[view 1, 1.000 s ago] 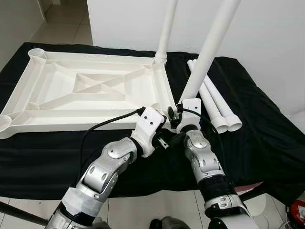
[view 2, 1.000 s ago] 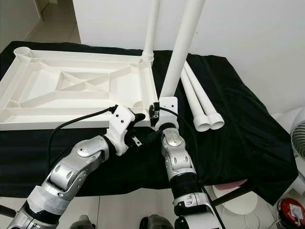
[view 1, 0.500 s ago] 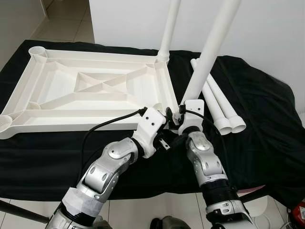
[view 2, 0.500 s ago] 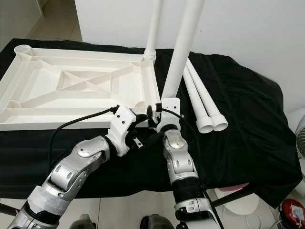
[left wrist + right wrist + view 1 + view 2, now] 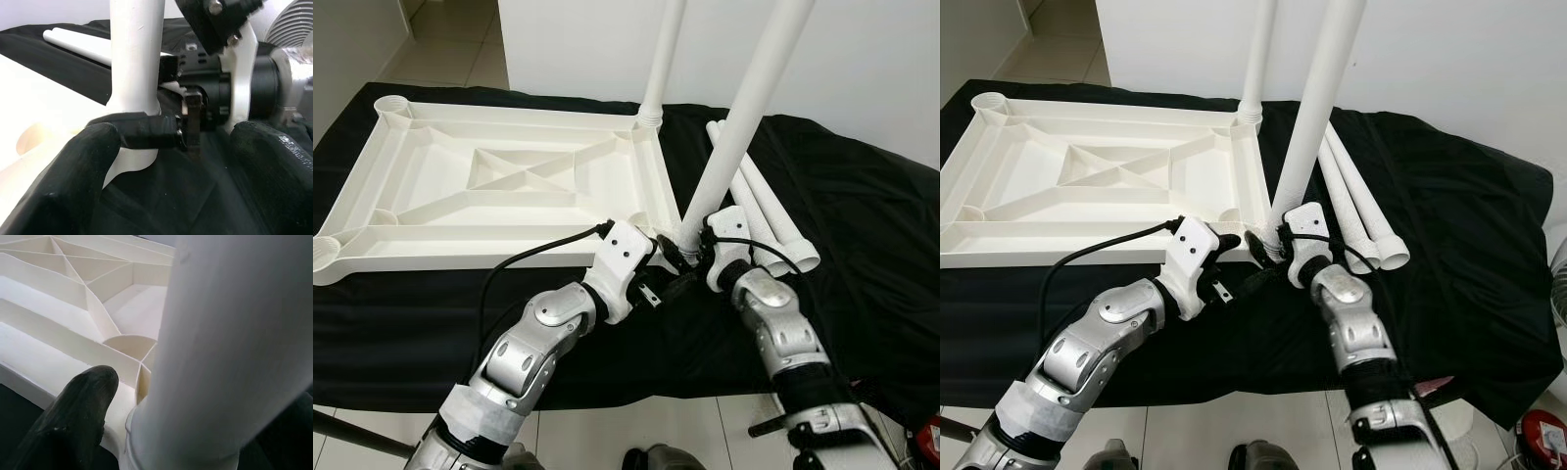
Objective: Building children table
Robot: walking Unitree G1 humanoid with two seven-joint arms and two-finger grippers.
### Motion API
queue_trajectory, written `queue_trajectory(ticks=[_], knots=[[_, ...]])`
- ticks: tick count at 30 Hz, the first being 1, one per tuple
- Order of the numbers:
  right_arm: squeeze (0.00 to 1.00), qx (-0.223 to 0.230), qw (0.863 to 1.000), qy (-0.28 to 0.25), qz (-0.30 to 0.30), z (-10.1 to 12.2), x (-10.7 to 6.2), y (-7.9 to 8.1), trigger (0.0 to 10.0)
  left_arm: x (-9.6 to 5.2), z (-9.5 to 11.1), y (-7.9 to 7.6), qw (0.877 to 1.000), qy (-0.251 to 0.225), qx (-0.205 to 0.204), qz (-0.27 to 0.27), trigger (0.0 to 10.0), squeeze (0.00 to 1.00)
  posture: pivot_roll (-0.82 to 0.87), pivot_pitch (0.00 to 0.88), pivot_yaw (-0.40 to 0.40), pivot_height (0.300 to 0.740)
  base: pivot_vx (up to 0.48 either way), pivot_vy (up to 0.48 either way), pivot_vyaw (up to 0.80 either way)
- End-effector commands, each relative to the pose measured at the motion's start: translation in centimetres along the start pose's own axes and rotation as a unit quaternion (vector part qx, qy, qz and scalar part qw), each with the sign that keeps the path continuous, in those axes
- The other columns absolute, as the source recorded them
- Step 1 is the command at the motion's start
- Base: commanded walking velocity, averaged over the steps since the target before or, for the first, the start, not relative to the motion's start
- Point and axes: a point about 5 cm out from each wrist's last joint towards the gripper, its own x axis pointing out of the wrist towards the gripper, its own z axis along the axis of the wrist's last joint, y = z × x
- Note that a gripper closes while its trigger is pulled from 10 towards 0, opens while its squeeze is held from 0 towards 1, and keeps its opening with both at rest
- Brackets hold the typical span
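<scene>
Tabletop (image 5: 509, 186) upside down on black-draped counter (image 5: 862, 255) | tilted table leg (image 5: 744, 108) at its near corner, between right claw's open fingers | left claw (image 5: 658, 257) spread beside leg base | spare legs (image 5: 773, 220) beyond right claw

No text, label, brand, number or sign can be read anywhere in these views: the white plastic parts and the black cloth appear unmarked, and the small white print on a left gripper finger is illegible.
</scene>
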Motion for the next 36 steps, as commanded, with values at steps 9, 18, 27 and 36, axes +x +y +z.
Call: queue_trajectory(ticks=[9,18,27,36], knots=[[0.00,-0.016,0.996,0.015,0.090,-0.7,1.4,1.0,1.6,0.2,0.2,-0.3,0.999,0.003,0.004,-0.039,10.0,0.00,0.11,0.000,-0.086,0.740,0.000,0.000,0.00],[0.00,-0.003,0.994,0.031,0.108,-1.9,1.0,0.5,0.0,0.0,0.1,-0.4,0.999,0.003,0.003,-0.036,10.0,0.00,0.12,0.000,-0.092,0.740,0.000,0.000,0.00],[0.00,0.011,0.998,0.033,0.050,-2.6,0.3,-0.3,10.0,0.0,0.0,-0.6,0.999,0.005,0.002,-0.042,10.0,0.00,0.11,0.000,-0.091,0.740,0.000,0.000,0.00],[0.00,0.033,0.997,0.026,-0.069,-2.4,0.2,-0.7,10.0,0.1,-0.1,-0.7,0.999,0.006,0.003,-0.047,10.0,0.00,0.11,0.000,-0.091,0.740,0.000,0.000,0.00]])
